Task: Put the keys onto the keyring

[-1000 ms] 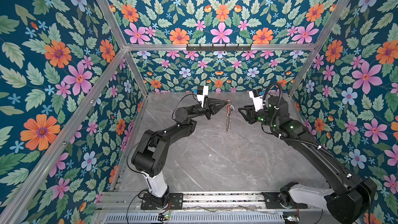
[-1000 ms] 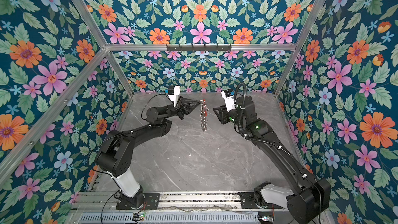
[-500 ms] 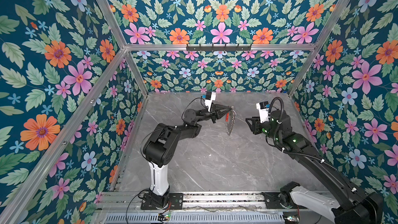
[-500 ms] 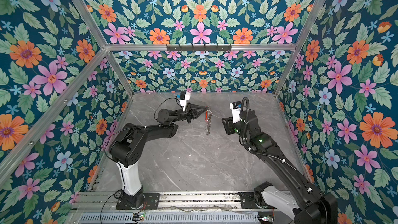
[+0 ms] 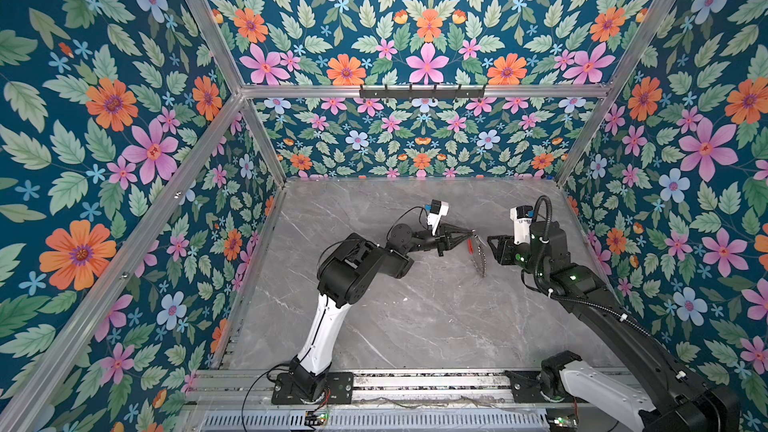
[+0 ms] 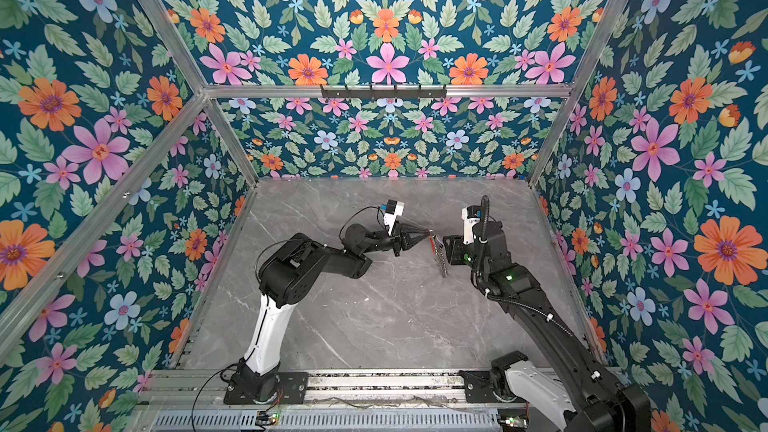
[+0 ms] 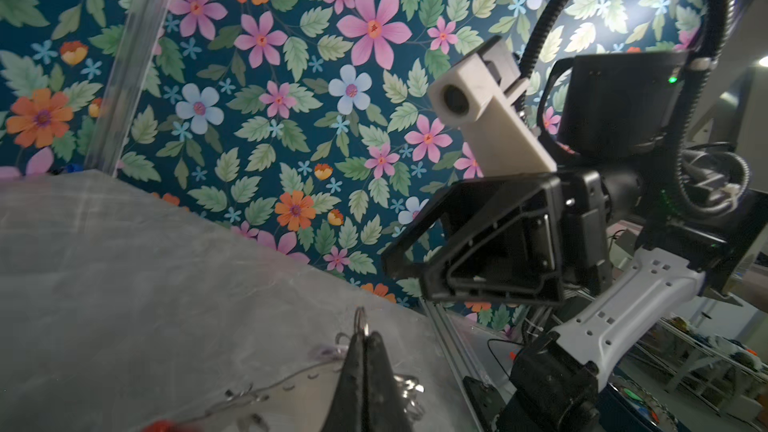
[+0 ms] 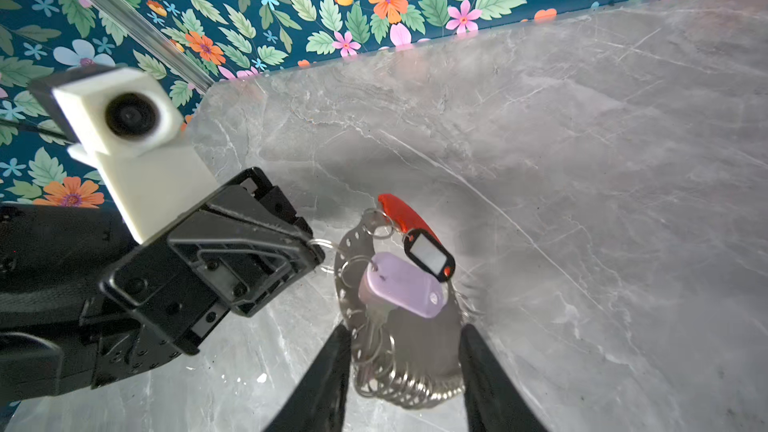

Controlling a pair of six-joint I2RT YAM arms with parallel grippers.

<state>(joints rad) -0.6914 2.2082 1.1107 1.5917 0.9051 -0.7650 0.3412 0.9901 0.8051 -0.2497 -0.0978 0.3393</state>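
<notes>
A grey marble table (image 5: pixel 374 305) is enclosed by floral walls (image 5: pixel 124 118). The left gripper (image 7: pixel 365 336) is clamped shut on a small silver ring (image 7: pixel 360 320) of the keyring (image 8: pixel 411 384), which is hung between the two grippers. The right gripper (image 8: pixel 405 328) is part open, its fingers (image 8: pixel 332 367) set either side of the ring bunch. Contact cannot be told. Both keys are hung on it beside the red section (image 8: pixel 397 211) — the lilac-tagged key (image 8: pixel 401 288) and the black-tagged key (image 8: pixel 428 255).

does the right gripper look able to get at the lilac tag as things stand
Probably yes: the right gripper is open, the lilac tag hangs uncovered just ahead, and the left gripper pinches a split ring to one side.
</notes>
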